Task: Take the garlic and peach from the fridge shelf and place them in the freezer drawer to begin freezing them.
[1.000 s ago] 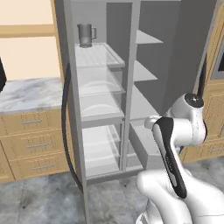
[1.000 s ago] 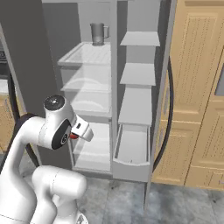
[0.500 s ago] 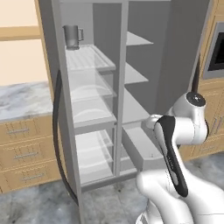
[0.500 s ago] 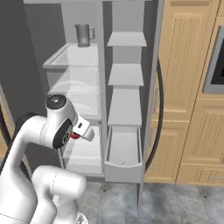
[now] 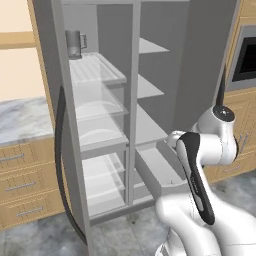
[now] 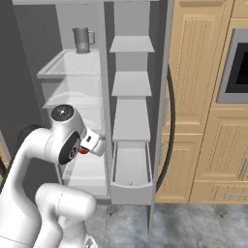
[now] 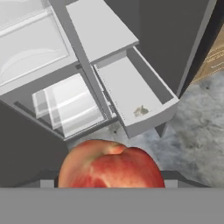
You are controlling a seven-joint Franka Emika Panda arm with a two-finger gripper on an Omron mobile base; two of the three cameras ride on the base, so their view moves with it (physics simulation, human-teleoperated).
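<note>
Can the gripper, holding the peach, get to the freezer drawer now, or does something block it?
Probably yes. The freezer drawer is pulled open, with only the garlic near its front, and nothing stands between it and the peach.

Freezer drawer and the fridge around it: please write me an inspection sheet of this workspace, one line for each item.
Surface: freezer drawer pulled open, pale grey, shallow.
Job's things: garlic lies in the drawer near its front wall; peach fills the bottom of the hand view, close to the camera, red-orange.
Fridge shelf: ribbed translucent shelf carries a grey pitcher.
Clutter: clear bins in the left compartment, nothing seen inside.
Gripper: fingertips hidden behind the peach; whether it is closed cannot be told.
Cables: nothing seen.
Surroundings: wooden cabinets, oven, marble counter, grey floor.
</note>
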